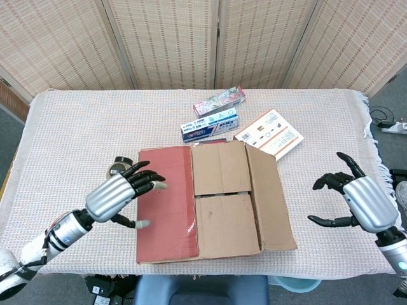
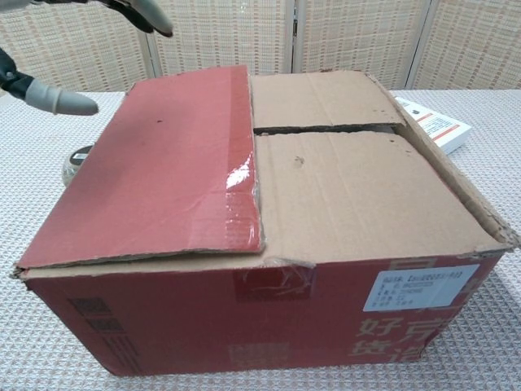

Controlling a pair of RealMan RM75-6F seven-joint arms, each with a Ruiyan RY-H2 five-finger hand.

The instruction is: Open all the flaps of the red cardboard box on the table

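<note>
**Red box, lower centre of frame: one flap folded out**

I am seeing the red cardboard box (image 1: pixel 210 203) sitting on the bench (image 1: pixel 76 127). Its red left flap (image 1: pixel 164 203) is lying closed; the right flap (image 1: pixel 270 197) is hanging outward. My left robot hand (image 1: pixel 121 194) is hovering at the red flap's left edge, fingers spread, holding nothing. My right robot hand (image 1: pixel 359 200) is hanging spread and empty, well apart at right.

left hand (image 1: pixel 121 192) open over red flap (image 1: pixel 164 203) | right hand (image 1: pixel 362 200) open, apart
</note>
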